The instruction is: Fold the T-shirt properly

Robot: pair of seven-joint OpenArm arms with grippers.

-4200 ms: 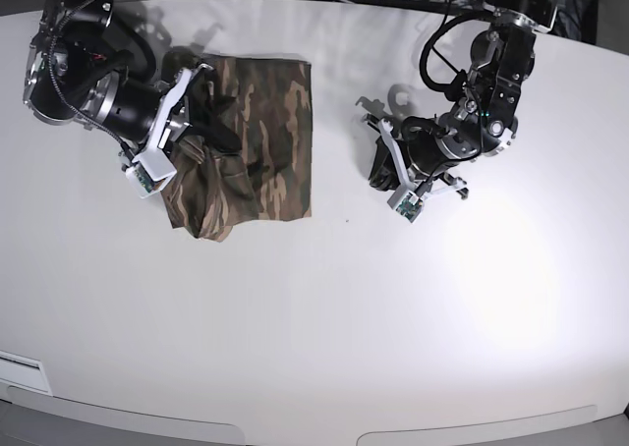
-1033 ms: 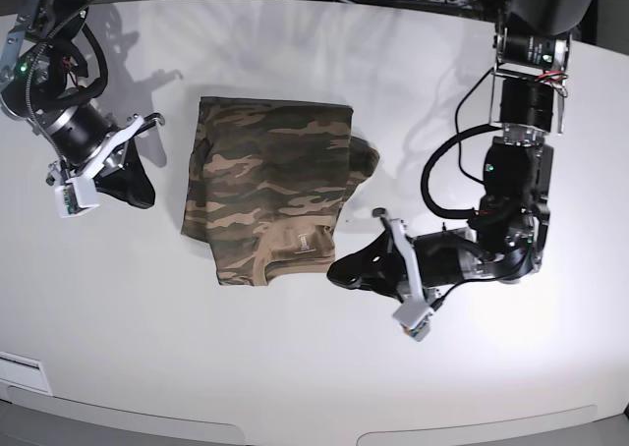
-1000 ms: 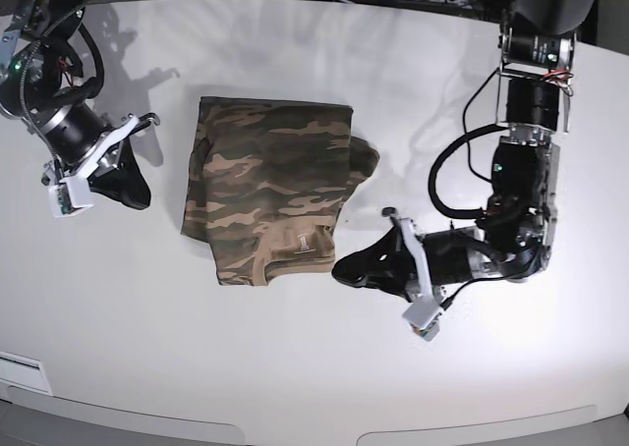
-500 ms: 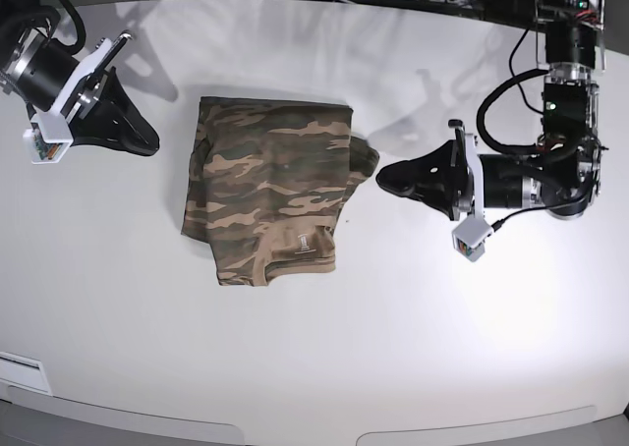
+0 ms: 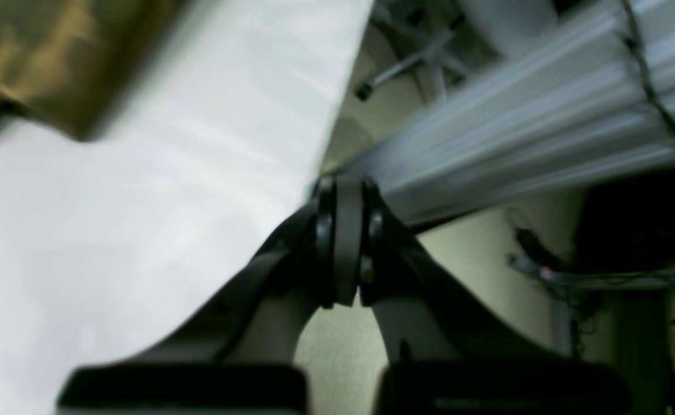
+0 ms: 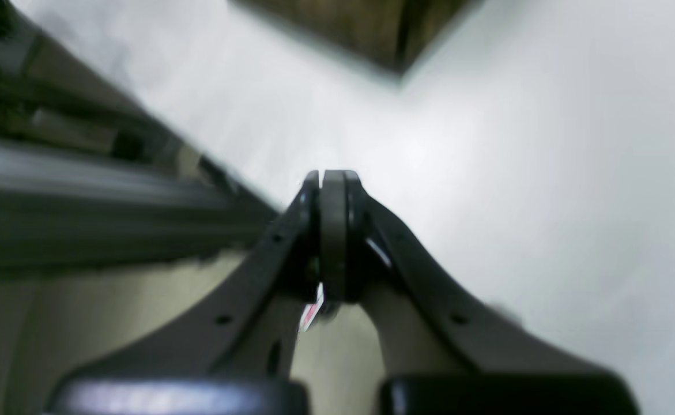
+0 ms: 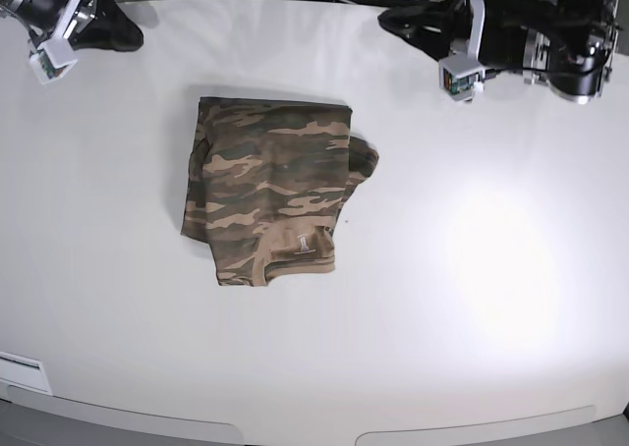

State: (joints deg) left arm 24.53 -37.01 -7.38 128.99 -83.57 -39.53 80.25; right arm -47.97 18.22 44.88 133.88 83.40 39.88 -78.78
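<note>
T-shirt [image 7: 270, 186], camo, qty 1: folded to compact bundle, lying flat on white table [image 7: 472, 338], neck opening w/ inner label toward the table's near edge. Narrow flap sticking out from under bundle on either side, approx. Top layer mostly smooth, outline slightly skewed.

L gripper [image 7: 398, 21]: fingers pressed together, nothing pinched; above and to the right of T-shirt, well apart. R gripper [image 7: 128, 35]: likewise pressed together, empty; above and to the left of T-shirt, well apart.

Step in hand, prob.: arms clear of T-shirt, fold seemingly done or nearly so. To do well: keep both grippers high and wide of T-shirt, no brushing the top layer, no snagging the side flaps. If tidying wanted: tuck flaps under T-shirt w/ light sideways push, tips low, other gripper pressing gently on top; too hard a push prob. skews whole stack. Otherwise leave as is.
</note>
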